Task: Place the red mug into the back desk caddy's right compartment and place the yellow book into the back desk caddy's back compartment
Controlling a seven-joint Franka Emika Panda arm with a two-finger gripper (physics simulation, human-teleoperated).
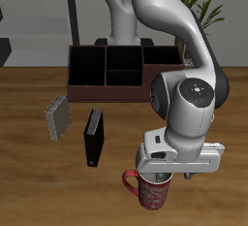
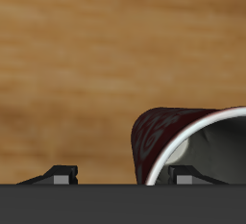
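Exterior view first. Red mug (image 1: 152, 189) upright on the wooden surface (image 1: 29, 177) near its front edge, handle showing at one side, upper rim partly covered by the arm's wrist housing. Tool (image 1: 161, 175) directly over the mug's mouth, fingers mostly hidden behind the grey housing and hard to tell from the rim; one dark finger seemingly dipping inside the mouth, though contact impossible to confirm. Yellow book (image 1: 58, 118) pale grey-tan, tilted, well apart from the mug, toward the middle of the surface. Black book (image 1: 93, 139) just beside it, nearer the front edge. Back desk caddy (image 1: 87, 84) far back, its end behind the arm slightly blocked, but the right compartment plainly visible; back compartment (image 1: 122, 58) glimpsed as a small dark section. Plant leaves (image 1: 208, 2) partly cut off behind the arm.

Wrist view next. Mug (image 2: 163, 132) cut off at the frame edge, only a curved piece of speckled red wall and pale rim and interior showing. Two dark fingertips (image 2: 60, 175) spread wide apart, one outside the wall, the other at the pale inside, gripping nothing evident. Bare wood elsewhere.
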